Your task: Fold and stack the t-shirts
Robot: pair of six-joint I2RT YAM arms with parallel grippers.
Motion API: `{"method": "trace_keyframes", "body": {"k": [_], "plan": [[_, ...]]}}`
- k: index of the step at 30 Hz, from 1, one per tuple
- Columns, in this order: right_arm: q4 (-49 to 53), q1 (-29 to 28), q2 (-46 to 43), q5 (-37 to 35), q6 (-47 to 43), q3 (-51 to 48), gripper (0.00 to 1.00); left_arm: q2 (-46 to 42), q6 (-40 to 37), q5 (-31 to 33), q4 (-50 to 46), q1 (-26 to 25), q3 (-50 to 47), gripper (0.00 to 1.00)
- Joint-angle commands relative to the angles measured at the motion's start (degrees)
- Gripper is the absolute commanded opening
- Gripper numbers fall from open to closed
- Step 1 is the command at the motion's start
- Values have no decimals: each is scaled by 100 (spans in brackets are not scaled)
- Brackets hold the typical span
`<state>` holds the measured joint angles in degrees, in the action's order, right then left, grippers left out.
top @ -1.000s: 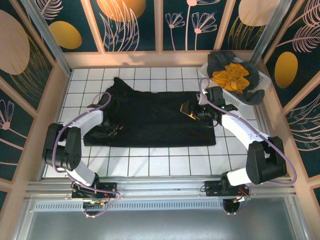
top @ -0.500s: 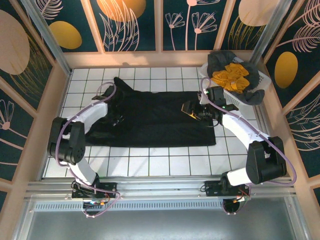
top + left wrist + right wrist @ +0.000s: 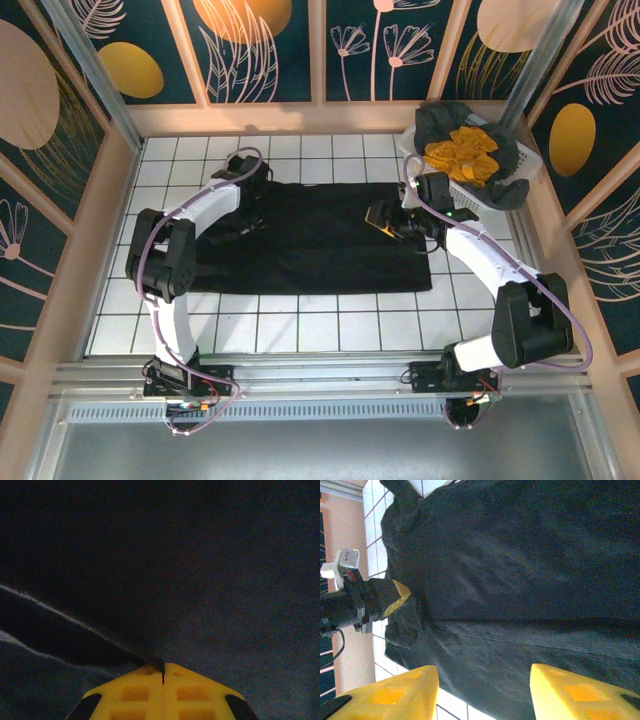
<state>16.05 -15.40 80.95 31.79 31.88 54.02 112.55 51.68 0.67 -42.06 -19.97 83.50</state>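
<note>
Since a second ago: the left arm has swung from the near-left edge of the cloth up to its far-left part. The shirt's left bulge has gone with it, and the outline is now close to a rectangle. The right arm has barely shifted.

Left gripper (image 3: 162, 672): fingers pressed together. A crease in the cloth runs straight into the tips, so it reads as a pinch on the black t-shirt (image 3: 320, 240).

Right gripper (image 3: 485, 695): fingers apart with nothing between them, well above the shirt's right part.

The black t-shirt lies spread across the middle of the tiled table (image 3: 300, 320). A long fold line runs along it in the right wrist view.

Mustard-yellow shirt (image 3: 462, 155) and dark grey shirt (image 3: 440, 120): bunched in the white basket (image 3: 470, 202) at the far right, untouched.

Step, as I judge it: early, with the first shirt's left side being folded inward.

Next move probably calls for laying the pinched cloth flat, letting go without dragging it, then a matching fold from the right.
</note>
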Motion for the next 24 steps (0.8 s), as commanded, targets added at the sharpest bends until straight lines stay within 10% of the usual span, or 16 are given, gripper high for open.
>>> {"method": "trace_keyframes", "body": {"k": [1,5,12,24], "plan": [[65,28,-71,54,47,65,51,214,-314,99,-237,-59,332,0],[56,29,-36,97,27,53,52,432,-540,-87,-171,-154,501,3],[82,30,-59,108,20,39,52,136,-1135,43,21,-209,686,47],[73,29,-141,115,46,-60,51,-317,-1542,258,-289,135,-68,35]]}}
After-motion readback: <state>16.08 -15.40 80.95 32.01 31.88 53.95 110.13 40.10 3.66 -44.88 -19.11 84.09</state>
